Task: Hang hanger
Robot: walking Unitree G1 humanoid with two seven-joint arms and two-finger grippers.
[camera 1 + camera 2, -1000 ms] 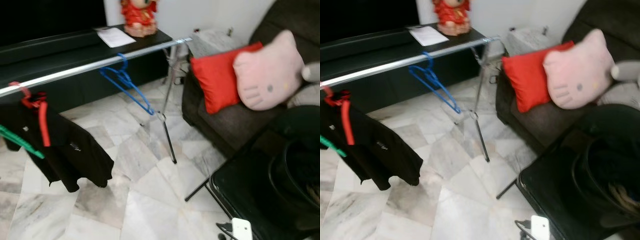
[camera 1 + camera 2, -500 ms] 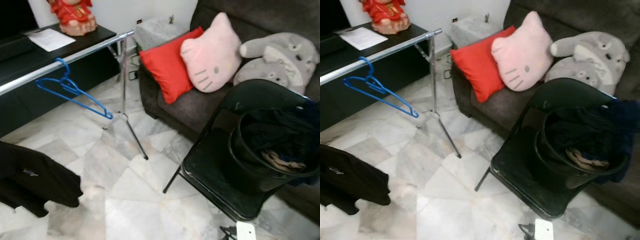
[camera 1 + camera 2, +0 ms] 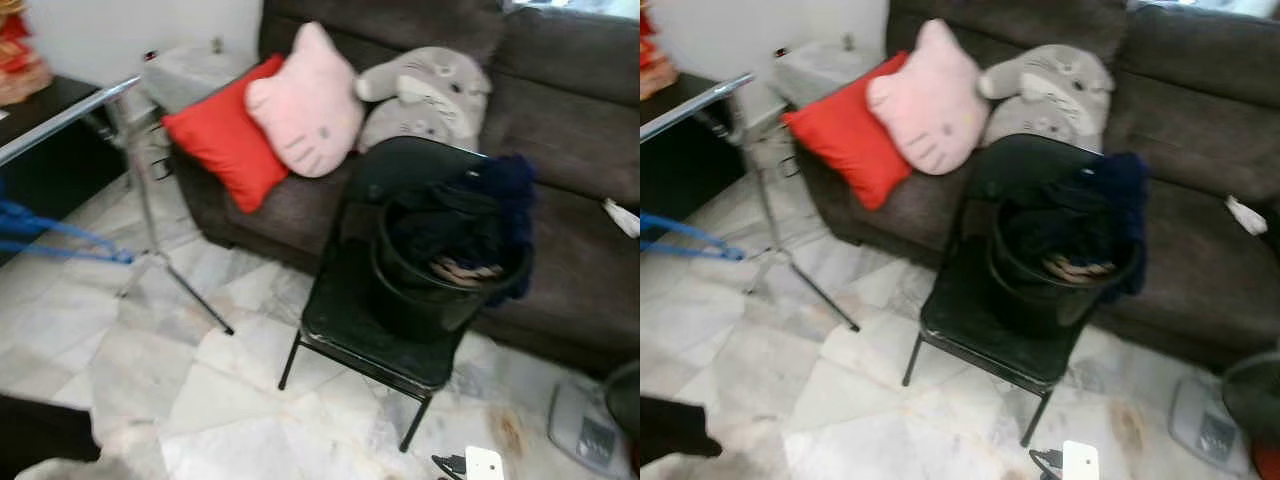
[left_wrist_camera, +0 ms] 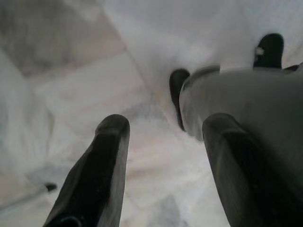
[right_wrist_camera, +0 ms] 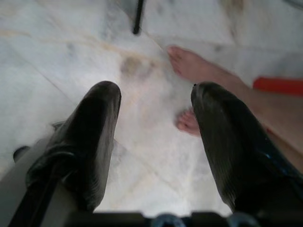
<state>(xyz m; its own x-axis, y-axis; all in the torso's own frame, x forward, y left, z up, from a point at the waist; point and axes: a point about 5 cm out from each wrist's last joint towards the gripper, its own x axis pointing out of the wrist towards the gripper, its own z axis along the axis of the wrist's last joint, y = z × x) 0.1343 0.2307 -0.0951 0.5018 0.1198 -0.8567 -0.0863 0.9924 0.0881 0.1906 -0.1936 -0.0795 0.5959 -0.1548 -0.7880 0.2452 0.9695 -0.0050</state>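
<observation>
A folding chair [image 3: 360,330] stood on the floor [image 3: 190,400] in front of the sofa [image 3: 570,190]. A bucket [image 3: 440,290] sat on the chair seat, with clothes [image 3: 470,225] in it and draped over its rim. On the sofa behind and left of the chair, three cushions [image 3: 300,100] leaned side by side. The rail stand [image 3: 140,200] stood left of the sofa, a hanger [image 3: 50,235] on it at far left. A scale [image 3: 585,435] lay on the floor right of the chair.

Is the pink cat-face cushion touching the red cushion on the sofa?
Touching. In the left eye view, the pink cat-face cushion leans against and overlaps the red cushion, with no gap visible between them on the dark brown sofa.
</observation>
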